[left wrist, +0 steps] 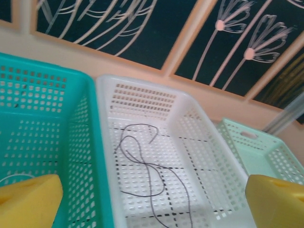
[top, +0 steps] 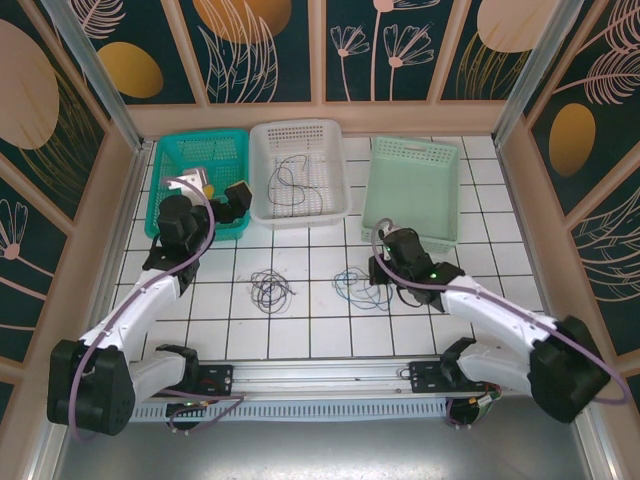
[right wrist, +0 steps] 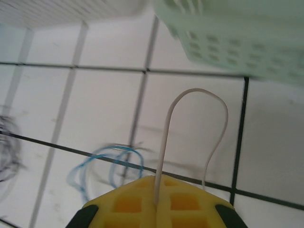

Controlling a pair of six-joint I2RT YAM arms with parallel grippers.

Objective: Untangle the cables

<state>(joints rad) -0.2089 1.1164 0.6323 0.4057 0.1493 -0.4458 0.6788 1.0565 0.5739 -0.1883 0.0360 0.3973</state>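
The left end effector stands wide open, its yellow fingers at the two bottom corners. Between them lies a white basket, and on its perforated floor a thin dark cable lies in loose loops. A teal basket sits just beside it on the left and a pale green basket on the right. Behind them stands a dark flower-patterned wall.

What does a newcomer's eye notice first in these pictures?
Three baskets stand in a row at the far side: a teal basket left, a white basket in the middle, a pale green basket right. A dark cable lies looped in the white one. Nearer, the right gripper is shut on a pale cable arching above the tiles.
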